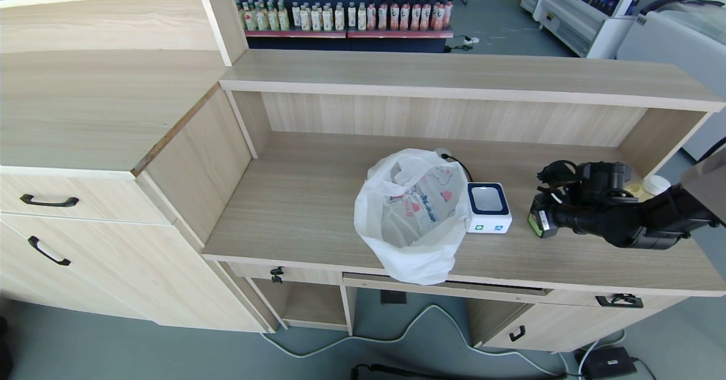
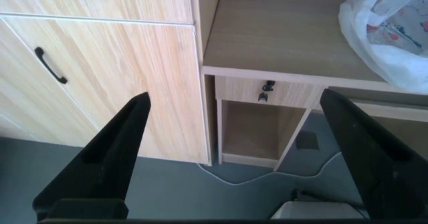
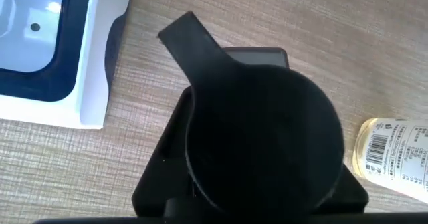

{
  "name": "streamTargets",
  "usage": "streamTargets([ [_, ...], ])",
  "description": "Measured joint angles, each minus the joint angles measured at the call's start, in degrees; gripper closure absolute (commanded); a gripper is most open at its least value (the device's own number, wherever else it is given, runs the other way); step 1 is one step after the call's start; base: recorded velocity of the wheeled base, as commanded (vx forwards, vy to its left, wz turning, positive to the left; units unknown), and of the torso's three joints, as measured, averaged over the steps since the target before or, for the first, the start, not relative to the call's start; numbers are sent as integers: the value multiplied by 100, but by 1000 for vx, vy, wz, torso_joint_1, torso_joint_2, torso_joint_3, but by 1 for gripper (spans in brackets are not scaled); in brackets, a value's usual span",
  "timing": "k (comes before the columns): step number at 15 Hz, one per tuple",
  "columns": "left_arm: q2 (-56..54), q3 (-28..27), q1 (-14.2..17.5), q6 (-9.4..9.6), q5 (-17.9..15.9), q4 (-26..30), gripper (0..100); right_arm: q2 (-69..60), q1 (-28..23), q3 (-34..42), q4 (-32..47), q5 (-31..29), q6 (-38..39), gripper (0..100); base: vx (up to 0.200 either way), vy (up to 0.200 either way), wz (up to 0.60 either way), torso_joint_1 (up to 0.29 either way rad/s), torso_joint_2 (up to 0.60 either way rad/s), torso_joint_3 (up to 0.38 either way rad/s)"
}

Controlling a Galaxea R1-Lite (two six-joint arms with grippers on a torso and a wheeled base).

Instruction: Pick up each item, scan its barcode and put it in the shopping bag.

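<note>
The white shopping bag (image 1: 414,215) is set at the front edge of the surface (image 1: 295,210), its mouth open, with the scanner (image 1: 488,207) just beside it toward the right edge. A bottle (image 1: 655,186) is seen near the right edge, behind the right gripper (image 1: 558,178), which holds a black object. The left gripper (image 2: 235,95) is held over the floor before the surface's front edge, fingers (image 2: 114,150) spread wide apart.

Bottle (image 1: 656,185) below its cap hidden behind right arm (image 1: 624,224).
</note>
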Motion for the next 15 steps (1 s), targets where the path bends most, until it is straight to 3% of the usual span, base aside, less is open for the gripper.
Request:
streamTargets([
  [4, 2, 0, 0, 1, -2, 0, 0, -503, 66, 108, 134, -38, -137, 100, 0, 0, 0, 0, 0, 0],
  [7, 0, 0, 0, 1, 0, 0, 0, -1880, 30, 784, 279, -76, -583, 100, 0, 0, 0, 0, 0, 0],
  [9, 2, 0, -2, 0, 0, 0, 0, -3135, -11, 1488, 317, -69, -1321, 100, 0, 0, 0, 0, 0, 0],
  [11, 2, 0, 0, 0, 0, 0, 0, -4423, -2, 2415, 347, -33, -2556, 100, 0, 0, 0, 0, 0, 0],
  [15, 2, 0, -2, 0, 0, 0, 0, -6044, 594, 3507, 545, 842, -6383, 100, 0, 0, 0, 0, 0, 0],
])
